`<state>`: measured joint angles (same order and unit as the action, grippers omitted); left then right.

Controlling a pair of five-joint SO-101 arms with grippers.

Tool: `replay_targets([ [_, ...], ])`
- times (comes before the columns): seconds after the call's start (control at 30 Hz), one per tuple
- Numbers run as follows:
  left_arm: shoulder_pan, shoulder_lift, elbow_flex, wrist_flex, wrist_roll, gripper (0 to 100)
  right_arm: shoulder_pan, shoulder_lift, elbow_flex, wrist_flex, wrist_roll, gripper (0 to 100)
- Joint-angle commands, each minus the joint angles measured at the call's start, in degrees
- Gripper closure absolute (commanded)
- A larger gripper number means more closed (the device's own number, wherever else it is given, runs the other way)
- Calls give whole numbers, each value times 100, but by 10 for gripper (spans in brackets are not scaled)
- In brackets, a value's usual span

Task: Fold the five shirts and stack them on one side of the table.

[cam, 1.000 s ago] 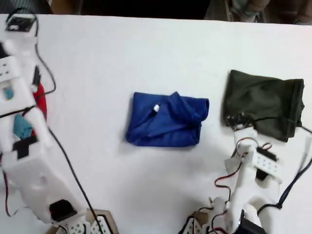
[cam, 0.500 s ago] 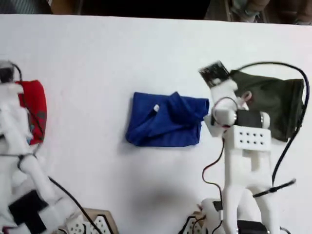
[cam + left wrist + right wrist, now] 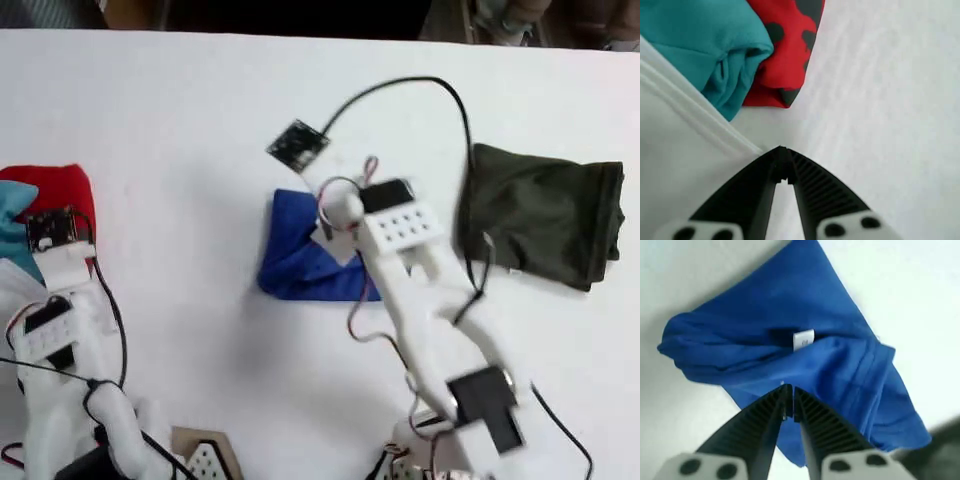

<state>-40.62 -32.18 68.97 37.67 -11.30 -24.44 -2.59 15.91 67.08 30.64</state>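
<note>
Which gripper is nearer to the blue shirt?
Right. The right gripper is over the blue shirt; the left gripper is far off, near the red shirt.

Bright, even light washes the white table [image 3: 180, 110] pale; a soft shadow lies along the blue shirt [image 3: 290, 268]'s near edge.

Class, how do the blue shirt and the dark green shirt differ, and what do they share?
The blue shirt lies mid-table; the dark green shirt lies toward one side. The right arm hides part of the blue shirt; the dark green shirt shows nearly whole. Both lie folded on the white table.
</note>
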Motion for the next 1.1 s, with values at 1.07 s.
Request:
replay_targets([
  [1.07, 79, -176, 171, -404, 62, 974, 207, 1279, -1978, 3037, 466, 978],
])
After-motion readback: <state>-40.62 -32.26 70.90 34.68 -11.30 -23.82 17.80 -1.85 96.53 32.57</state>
